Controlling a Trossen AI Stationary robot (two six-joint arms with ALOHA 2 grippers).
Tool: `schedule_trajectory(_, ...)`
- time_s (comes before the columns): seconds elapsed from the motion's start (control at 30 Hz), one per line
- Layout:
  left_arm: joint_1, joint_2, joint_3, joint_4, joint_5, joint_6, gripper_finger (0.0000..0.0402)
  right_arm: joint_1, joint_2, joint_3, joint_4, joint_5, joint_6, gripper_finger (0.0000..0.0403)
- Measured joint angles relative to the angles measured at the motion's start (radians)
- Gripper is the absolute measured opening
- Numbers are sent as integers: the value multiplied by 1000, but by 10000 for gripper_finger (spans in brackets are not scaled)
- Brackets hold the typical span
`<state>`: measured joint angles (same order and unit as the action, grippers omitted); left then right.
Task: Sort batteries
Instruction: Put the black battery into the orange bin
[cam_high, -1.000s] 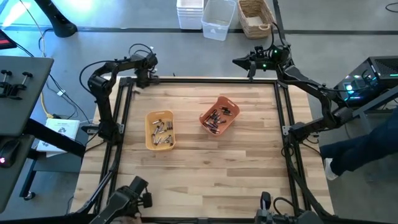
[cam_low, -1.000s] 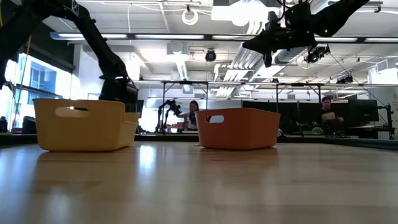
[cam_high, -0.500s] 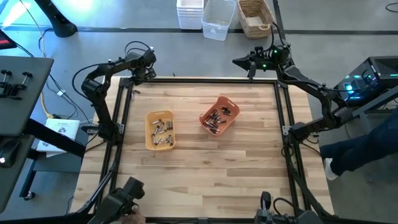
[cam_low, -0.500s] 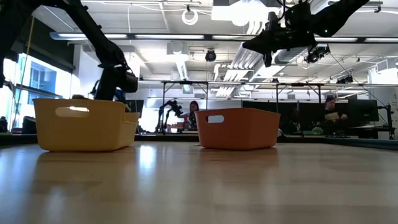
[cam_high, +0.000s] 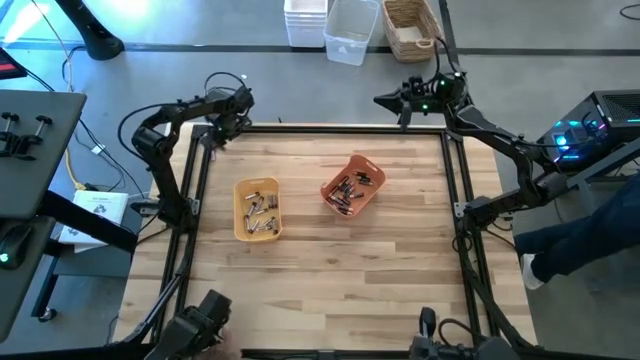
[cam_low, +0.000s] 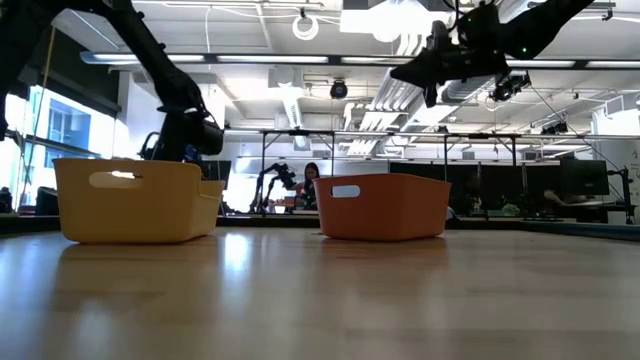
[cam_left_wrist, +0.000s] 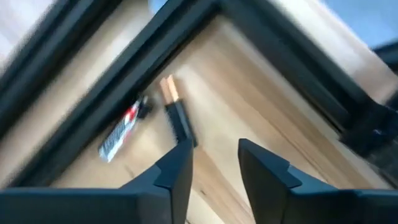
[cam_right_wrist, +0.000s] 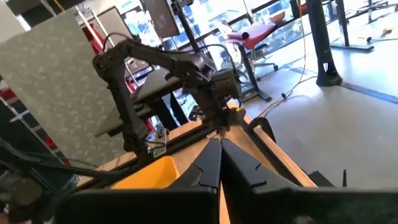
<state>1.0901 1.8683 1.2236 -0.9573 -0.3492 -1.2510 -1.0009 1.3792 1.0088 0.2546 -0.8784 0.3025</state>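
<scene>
Two loose batteries lie on the wood in the table's far left corner: a black one with a copper end (cam_left_wrist: 176, 114) and a red and silver one (cam_left_wrist: 120, 135). My left gripper (cam_left_wrist: 214, 155) hangs over them, pointing steeply down, open, with nothing between its fingers. It shows at that corner (cam_high: 214, 136) in the high view. A yellow tray (cam_high: 257, 209) and an orange tray (cam_high: 353, 186) stand mid-table, each with several batteries inside. My right gripper (cam_right_wrist: 219, 163) is shut and empty, held high and level over the far right edge (cam_high: 386, 99).
A black frame rail (cam_high: 330, 127) runs round the table, close beside the two loose batteries. Beyond the far edge stand white boxes (cam_high: 305, 22), a clear bin (cam_high: 350, 30) and a wicker basket (cam_high: 412, 25). A person (cam_high: 590, 235) is at the right.
My left gripper has risen a little over the far left corner, shifted slightly toward the table's left edge and rolled about its own axis. The trays have kept their places.
</scene>
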Motion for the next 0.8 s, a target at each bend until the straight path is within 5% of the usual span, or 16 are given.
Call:
schedule_trajectory(0.33, -7, 0, 0, -122, -23, -202, 145, 0, 0, 0, -161, -8, -140, 0)
schedule_trajectory(0.8, 12, -1, -13, -35, -55, -223, 145, 0, 0, 0, -170, -8, -147, 0)
